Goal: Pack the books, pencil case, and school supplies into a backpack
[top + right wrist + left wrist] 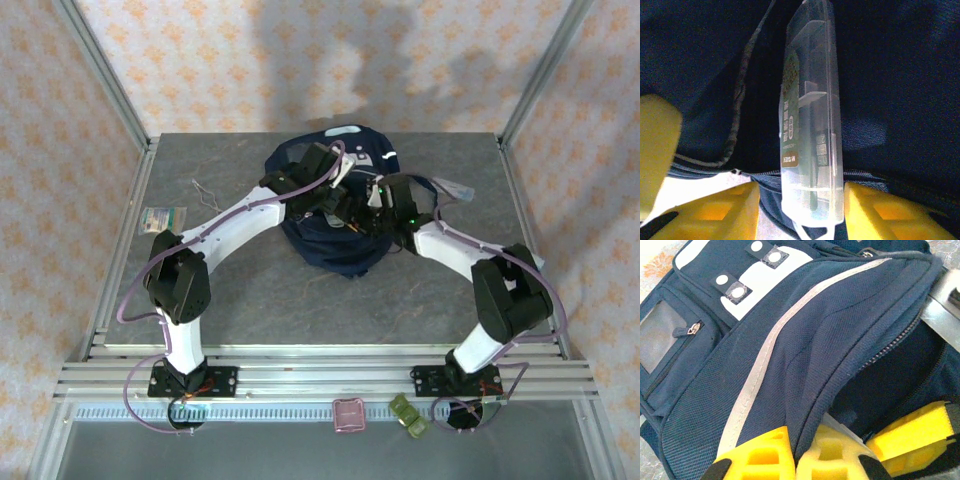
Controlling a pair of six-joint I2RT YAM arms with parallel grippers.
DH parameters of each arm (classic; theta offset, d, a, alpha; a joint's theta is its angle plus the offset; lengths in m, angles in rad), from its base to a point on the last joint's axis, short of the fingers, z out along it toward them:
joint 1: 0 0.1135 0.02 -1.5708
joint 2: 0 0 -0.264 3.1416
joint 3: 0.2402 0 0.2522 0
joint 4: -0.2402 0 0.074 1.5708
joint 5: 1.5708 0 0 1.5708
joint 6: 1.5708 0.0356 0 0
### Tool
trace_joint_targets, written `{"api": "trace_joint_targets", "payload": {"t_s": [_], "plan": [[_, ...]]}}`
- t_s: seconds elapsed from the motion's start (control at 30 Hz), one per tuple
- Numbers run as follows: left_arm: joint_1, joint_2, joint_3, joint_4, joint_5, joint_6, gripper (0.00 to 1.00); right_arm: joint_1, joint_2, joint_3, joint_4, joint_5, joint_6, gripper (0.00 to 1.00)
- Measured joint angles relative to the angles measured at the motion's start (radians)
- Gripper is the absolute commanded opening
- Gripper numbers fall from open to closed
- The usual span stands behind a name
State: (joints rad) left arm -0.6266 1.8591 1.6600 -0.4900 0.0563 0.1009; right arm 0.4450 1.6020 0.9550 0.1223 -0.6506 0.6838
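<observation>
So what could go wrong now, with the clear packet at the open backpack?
1. The packet sits loosely between the right gripper's fingers; it may tip and land outside the backpack.
2. The left gripper pinches only the fabric's edge; if it slips, the opening may close.

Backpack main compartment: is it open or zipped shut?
Open: on the backpack the zipper edges stand apart, showing the dark inside.
</observation>
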Motion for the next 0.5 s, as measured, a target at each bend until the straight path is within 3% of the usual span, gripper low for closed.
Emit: {"api": "trace_joint_targets", "payload": {"t_s": [0.27, 0.33, 0.5], "plan": [[-0.006, 0.000, 0.000, 0.000, 0.022, -0.016, 0.00, 0.002, -0.166, -0.190, 0.043, 0.057, 0.032, 0.25], [-0.006, 0.000, 0.000, 0.000, 0.023, -0.022, 0.00, 0.002, -0.169, -0.209, 0.049, 0.064, 0.036, 0.17], [-0.007, 0.000, 0.000, 0.000, 0.031, -0.026, 0.00, 0.002, -0.126, -0.209, 0.082, 0.078, 0.052, 0.09]]}}
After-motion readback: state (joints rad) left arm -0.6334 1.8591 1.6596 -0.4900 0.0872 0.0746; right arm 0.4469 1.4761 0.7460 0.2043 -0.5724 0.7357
